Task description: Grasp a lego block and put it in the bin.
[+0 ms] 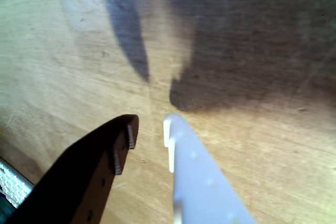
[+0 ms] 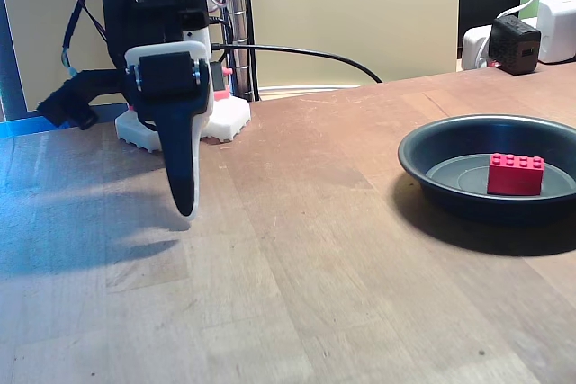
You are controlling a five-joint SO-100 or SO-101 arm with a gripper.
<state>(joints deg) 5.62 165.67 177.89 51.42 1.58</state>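
The red lego block (image 2: pixel 516 174) lies inside the bin (image 2: pixel 416 161), a round dark pan at the right of the fixed view. My gripper (image 2: pixel 184 209) hangs point down over bare table at the left, far from the pan, its tips just above the wood. In the wrist view my gripper (image 1: pixel 149 129) shows a black finger (image 1: pixel 123 140) and a white finger (image 1: pixel 181 145) a little apart. Bare wood shows in the narrow gap and nothing is held.
The white robot base (image 2: pixel 229 119) stands behind the gripper, with a metal pole and cables. Black and white chargers (image 2: pixel 517 42) sit at the back right. A white meshed edge (image 1: pixel 13 182) shows at the wrist view's lower left. Wooden table stretches between gripper and pan.
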